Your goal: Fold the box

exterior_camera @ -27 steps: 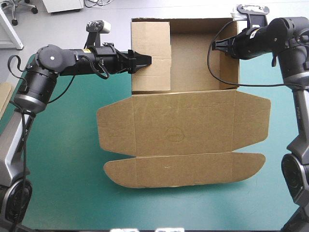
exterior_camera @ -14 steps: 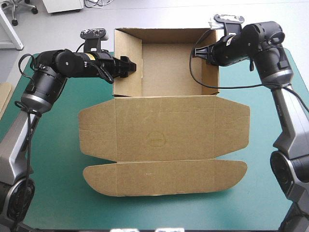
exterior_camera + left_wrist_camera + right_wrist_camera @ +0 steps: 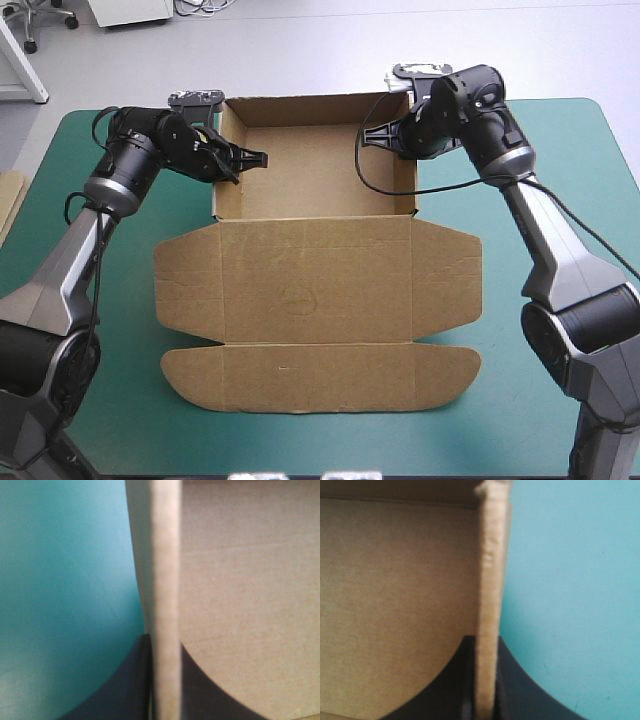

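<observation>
Box-lowering step: box (image 3: 315, 290) at far middle of the counter (image 3: 560, 150), lid flat, left hand (image 3: 252, 158) and right hand (image 3: 378, 134) each pinching a side wall, nearly closed; next probably set the box down and let go

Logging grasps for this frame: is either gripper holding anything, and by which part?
Both hold the box: left gripper shut on the left side wall, at its top edge; right gripper likewise on the right side wall.
</observation>
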Robot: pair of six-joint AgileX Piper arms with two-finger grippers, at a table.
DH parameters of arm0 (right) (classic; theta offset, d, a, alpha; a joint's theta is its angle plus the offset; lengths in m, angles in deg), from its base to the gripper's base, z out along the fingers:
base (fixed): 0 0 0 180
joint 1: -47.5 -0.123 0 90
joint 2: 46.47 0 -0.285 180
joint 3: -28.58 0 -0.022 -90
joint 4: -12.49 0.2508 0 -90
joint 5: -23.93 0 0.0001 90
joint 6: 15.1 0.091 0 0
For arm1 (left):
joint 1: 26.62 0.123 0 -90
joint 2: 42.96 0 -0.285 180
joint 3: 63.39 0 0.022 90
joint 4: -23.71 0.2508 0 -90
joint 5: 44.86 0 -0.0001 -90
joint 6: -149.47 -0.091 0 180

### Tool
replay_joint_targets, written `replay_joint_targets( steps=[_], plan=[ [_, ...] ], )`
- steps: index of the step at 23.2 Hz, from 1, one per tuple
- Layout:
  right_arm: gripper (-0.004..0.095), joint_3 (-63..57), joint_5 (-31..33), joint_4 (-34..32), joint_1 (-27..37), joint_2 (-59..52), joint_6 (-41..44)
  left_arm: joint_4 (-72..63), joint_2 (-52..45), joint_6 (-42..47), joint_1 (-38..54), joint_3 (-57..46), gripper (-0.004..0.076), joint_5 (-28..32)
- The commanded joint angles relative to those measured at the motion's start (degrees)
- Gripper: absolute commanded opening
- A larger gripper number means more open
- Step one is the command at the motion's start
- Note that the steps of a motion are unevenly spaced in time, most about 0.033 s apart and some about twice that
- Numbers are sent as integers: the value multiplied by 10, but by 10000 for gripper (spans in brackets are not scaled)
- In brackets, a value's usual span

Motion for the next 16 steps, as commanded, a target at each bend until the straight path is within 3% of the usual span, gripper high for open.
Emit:
replay_joint_targets(
  steps=[1,16],
  plan=[
    [-8,16,0,7,-15,-4,1,-53,-13,-7,-11,21,-10,14],
    [-9,16,1,28,-13,119,-16,17,115,8,-11,21,-10,-17]
  ],
)
